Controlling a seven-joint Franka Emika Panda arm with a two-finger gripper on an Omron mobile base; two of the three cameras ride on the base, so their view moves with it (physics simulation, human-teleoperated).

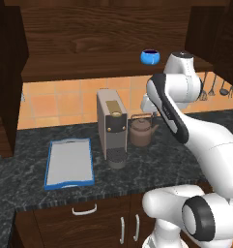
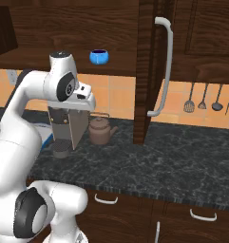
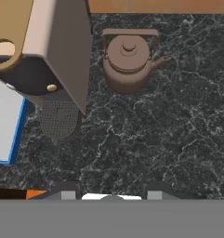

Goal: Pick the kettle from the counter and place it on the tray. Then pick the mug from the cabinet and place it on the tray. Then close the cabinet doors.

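Observation:
The brown kettle (image 1: 141, 131) (image 2: 101, 129) (image 3: 128, 59) stands upright on the dark marbled counter (image 1: 166, 164), just right of the coffee machine. My gripper (image 3: 112, 191) (image 2: 89, 105) hangs above the counter, high over and in front of the kettle, open with nothing between its fingertips. The blue-rimmed tray (image 1: 69, 162) (image 3: 4, 124) lies flat to the left of the coffee machine. On the cabinet shelf (image 1: 89, 65) sits the blue mug (image 1: 150, 56) (image 2: 99, 57). Both cabinet doors are swung open: the left door (image 1: 6, 82) and the right door (image 2: 151, 71) with its silver bar handle (image 2: 164, 66).
A tall grey-and-brown coffee machine (image 1: 111, 127) (image 3: 43, 46) stands between tray and kettle, close to the kettle's left side. Kitchen utensils (image 2: 208, 98) hang on the tiled wall at the right. Bare counter (image 2: 173, 156) stretches right of the kettle, under the open right door.

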